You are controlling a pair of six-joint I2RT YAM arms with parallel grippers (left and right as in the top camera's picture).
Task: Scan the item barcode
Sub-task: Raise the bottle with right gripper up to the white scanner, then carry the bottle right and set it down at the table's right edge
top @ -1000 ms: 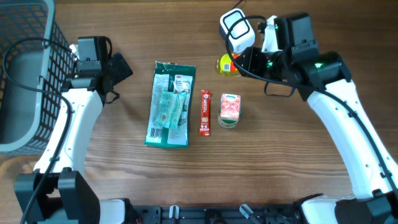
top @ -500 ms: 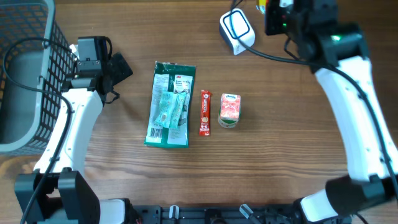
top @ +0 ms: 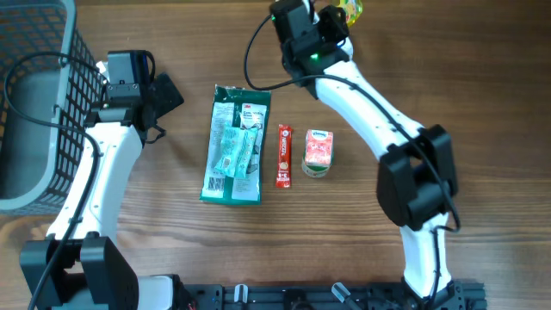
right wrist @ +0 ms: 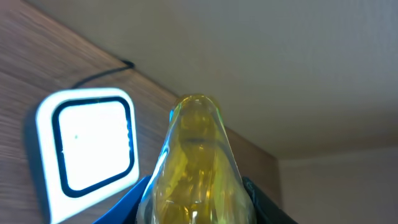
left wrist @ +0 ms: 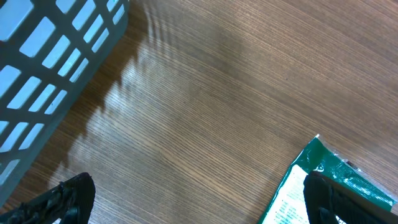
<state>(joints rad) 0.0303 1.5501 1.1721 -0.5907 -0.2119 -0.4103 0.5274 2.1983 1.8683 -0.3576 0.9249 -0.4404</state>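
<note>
Showing the worktop from above, read left to right, with the green packet (top: 234, 145) as the reference.

Far left of the packet: a wire basket (top: 34, 103). Just left of the packet: the left fingers (left wrist: 65, 200), spread wide and empty, hovering over bare wood. Just right of the packet: a red sachet (top: 284, 156), then a small carton (top: 318, 152) resting on a round can. Beyond the packet and to its right, at the far edge: the right fingers (right wrist: 127, 205), clenched on the yellow item (right wrist: 196, 162), which is held clear of the worktop.

Change: within the last second the right arm has swung in from well right of the packet to that far edge, carrying the yellow item with it. The packet, sachet, carton and left arm have not moved. The scanner (right wrist: 84, 146) is mostly hidden from above. In the right wrist view it lies just left of the item, its window lit. This suggests the item is being presented to the scanner, with the scan itself probably not yet made.

Orientation: the item's long axis runs along the line of the fingers. Its narrow rounded end points away from the wrist, and its wider end sits between the fingers. No barcode is visible, so which face carries it cannot be told.
</note>
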